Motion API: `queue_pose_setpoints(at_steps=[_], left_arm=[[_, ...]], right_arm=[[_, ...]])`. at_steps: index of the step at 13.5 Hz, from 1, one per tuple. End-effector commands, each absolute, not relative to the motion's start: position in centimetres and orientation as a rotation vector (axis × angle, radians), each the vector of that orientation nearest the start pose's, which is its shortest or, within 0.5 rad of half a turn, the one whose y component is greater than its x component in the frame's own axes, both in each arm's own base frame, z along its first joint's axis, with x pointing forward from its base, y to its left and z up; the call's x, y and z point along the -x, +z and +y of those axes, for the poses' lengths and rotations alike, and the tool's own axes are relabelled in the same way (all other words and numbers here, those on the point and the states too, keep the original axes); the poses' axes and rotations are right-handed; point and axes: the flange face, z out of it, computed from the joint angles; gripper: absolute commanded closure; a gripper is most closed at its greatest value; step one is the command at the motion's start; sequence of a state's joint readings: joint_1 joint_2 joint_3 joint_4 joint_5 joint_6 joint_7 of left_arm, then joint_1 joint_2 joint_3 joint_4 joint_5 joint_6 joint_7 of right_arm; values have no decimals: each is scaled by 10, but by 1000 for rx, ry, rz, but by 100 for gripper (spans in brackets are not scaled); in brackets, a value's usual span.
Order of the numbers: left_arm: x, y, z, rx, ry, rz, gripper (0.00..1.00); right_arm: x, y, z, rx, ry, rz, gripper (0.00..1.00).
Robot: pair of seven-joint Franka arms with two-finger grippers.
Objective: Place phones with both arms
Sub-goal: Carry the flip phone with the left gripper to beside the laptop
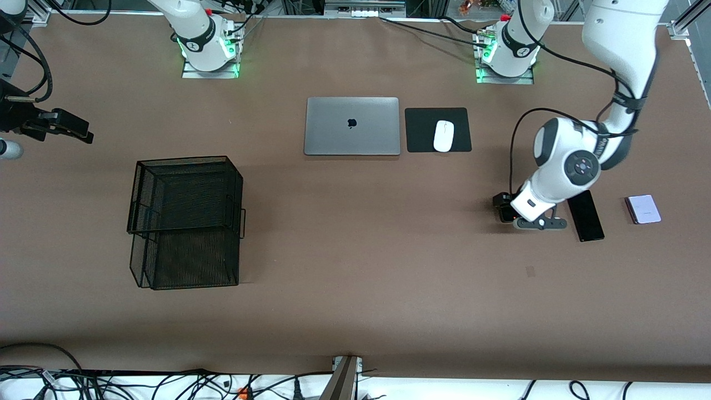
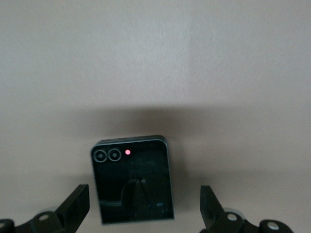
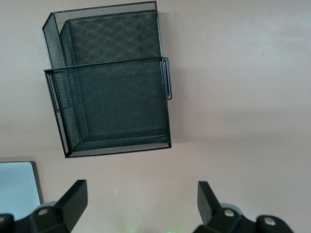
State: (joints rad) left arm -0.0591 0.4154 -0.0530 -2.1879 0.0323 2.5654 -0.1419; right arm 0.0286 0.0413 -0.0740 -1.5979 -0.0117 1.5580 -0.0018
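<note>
Left tool [image 2: 143,206] hangs low, fingers apart, over the glossy squarish black phone [image 2: 132,180] on the matte brown worktop [image 1: 355,266]; right tool [image 3: 138,204], fingers apart, waits above the wire-mesh basket [image 3: 109,82].

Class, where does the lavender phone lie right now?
In the front view, the lavender phone lies flat at the left arm's end of the table, beside the long black phone.

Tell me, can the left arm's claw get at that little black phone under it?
Probably yes. The left gripper hangs open right over the small black phone, which lies flat on the table with nothing on it or crowding its sides.
</note>
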Motion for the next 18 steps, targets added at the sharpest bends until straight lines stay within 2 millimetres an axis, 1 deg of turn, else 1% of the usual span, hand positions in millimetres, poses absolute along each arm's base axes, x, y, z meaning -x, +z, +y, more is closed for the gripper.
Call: queue_pose_setpoints(at_steps=[1,3,4,6,9,10,11,12,13,14,15,16,17,18], left_arm=[[-538,184,-59,3148,-7,-17,0],[-540,182,-59,3147,-12,-11,0],[-544,183,-58,3143,-25,1,0],[-542,170,-51,3142,8,-18,0],[-543,162,-52,3146,-13,-16,0],[-543,162,-52,3146,-13,-18,1],[-543,163,-53,3145,-8,-40,29],[-545,167,-53,3148,-17,-64,48],[-548,176,-54,3144,-1,-62,56],[-546,190,-67,3140,77,-27,61],[-551,212,-90,3148,125,14,62],[-562,236,-115,3151,176,58,63],[-573,262,-138,3144,240,70,63],[-585,292,-164,3141,288,126,63]], right_arm=[[-557,595,-24,3147,104,72,0],[-557,594,-26,3146,104,77,0],[-557,593,-25,3146,109,72,0],[-557,594,-25,3146,104,75,0],[-556,594,-26,3146,114,77,0],[-556,594,-27,3146,109,79,0],[-557,593,-27,3148,109,77,0],[-557,592,-27,3148,114,77,0],[-557,592,-27,3147,116,77,0],[-557,591,-28,3147,116,75,0],[-557,591,-28,3147,116,75,0],[-558,592,-28,3148,114,75,0],[-557,591,-28,3147,116,75,0],[-557,591,-28,3147,116,75,0]])
